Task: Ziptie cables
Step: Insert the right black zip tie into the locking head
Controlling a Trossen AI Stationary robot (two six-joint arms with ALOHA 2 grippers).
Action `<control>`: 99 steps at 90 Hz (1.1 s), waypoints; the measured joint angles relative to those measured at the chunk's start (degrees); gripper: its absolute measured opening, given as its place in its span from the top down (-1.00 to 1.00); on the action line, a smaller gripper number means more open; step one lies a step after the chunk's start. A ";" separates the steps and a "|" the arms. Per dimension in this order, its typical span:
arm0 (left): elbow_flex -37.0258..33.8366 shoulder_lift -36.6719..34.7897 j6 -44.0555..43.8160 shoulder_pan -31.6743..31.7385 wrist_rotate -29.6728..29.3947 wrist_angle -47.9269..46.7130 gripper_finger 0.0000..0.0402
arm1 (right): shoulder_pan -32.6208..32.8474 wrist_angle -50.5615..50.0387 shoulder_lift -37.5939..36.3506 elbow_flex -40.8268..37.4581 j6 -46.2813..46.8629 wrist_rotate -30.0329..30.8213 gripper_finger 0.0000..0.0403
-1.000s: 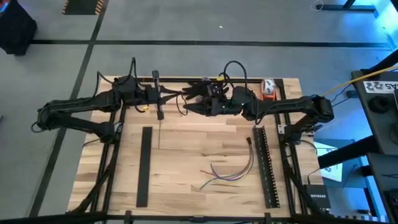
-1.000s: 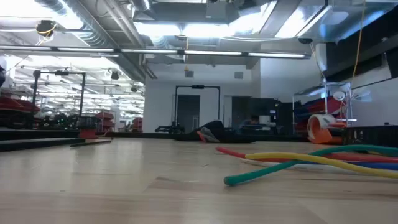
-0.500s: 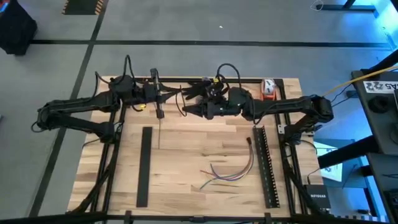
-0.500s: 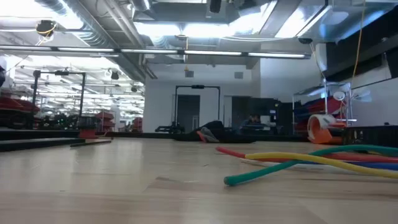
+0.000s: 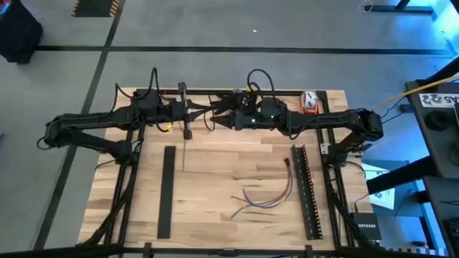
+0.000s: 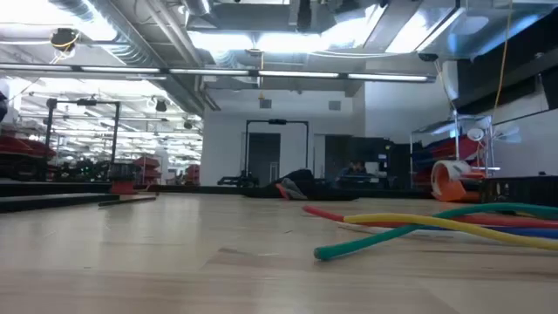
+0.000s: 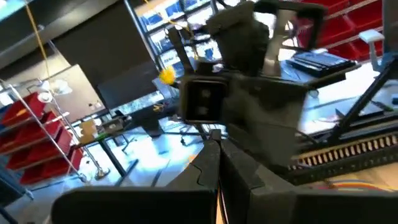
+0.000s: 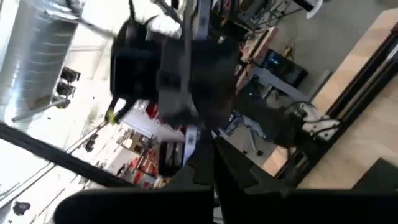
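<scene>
On the left side of the pale wooden bench (image 5: 215,179) a long plain black bar (image 5: 166,192) lay flat, running from mid-bench toward the near edge. Above the far edge, the left hand (image 5: 201,110) reached toward the middle with its two dark fingers (image 7: 214,163) drawn together to a point; a thin pale sliver seemed to sit between them, though what it was could not be made out. Tip to tip with it, the right hand (image 5: 219,120) also had its fingers closed to a narrow point, and whether it gripped anything could not be told. The thin flexible cables (image 5: 265,198), purple, green, yellow and red, lay loosely fanned near the bench's near right corner, well apart from both hands and untouched. They looked light, soft and springy, likely to splay or slide when nudged, so a hold where the strands ran closest together would probably gather them best. Just beside them stood a second black bar, this one slotted, along the right edge, with an orange-and-white object (image 5: 309,102) at the far right corner.
</scene>
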 joint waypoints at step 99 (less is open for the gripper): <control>-0.03 2.40 -8.55 -0.50 0.89 0.01 1.00 | -12.83 7.62 1.27 0.04 -13.62 -31.58 0.37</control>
